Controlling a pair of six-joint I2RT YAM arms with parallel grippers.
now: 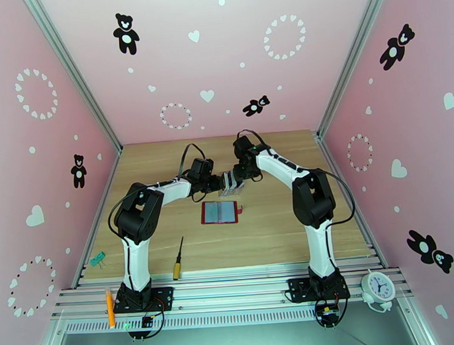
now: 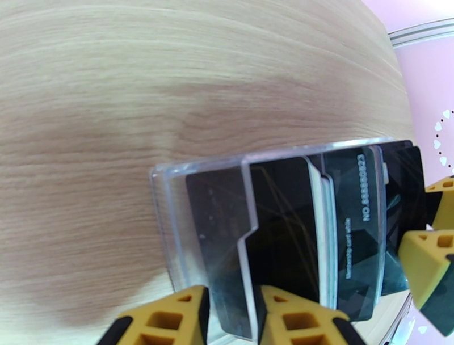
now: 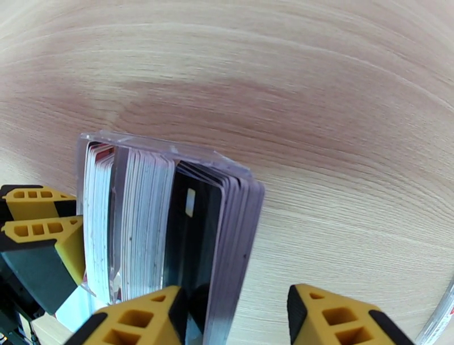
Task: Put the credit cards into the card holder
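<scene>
Card-picking is happening at the clear rack (image 2: pixel 170 187), where the credit cards (image 3: pixel 193 238) are standing on edge, packed tight between its walls, out past the middle of the desk (image 1: pixel 280 234). Left gripper (image 2: pixel 230 320) is working from the side, fingers clamping the rack's end wall and pinning it down. Right gripper (image 3: pixel 232 318) is hanging at the other end with jaws apart, straddling the outermost few cards, a black one among them, with a gap showing beside its far finger. To my eye the trick now is settling on one card rather than a bunch: pinching only the outer edge, then drawing it straight along the slot so the neighbours are not dragging out with it. The card holder (image 1: pixel 220 212) is lying open, slots up, just nearer the arms than the rack and apart from it. What is getting in the way is the tight packing and two grippers crowding one small rack. A screwdriver (image 1: pixel 179 259), a green clip (image 1: pixel 97 259), an orange pen (image 1: pixel 109 306) and a clock (image 1: pixel 377 287) are sitting well apart, troubling nobody.
</scene>
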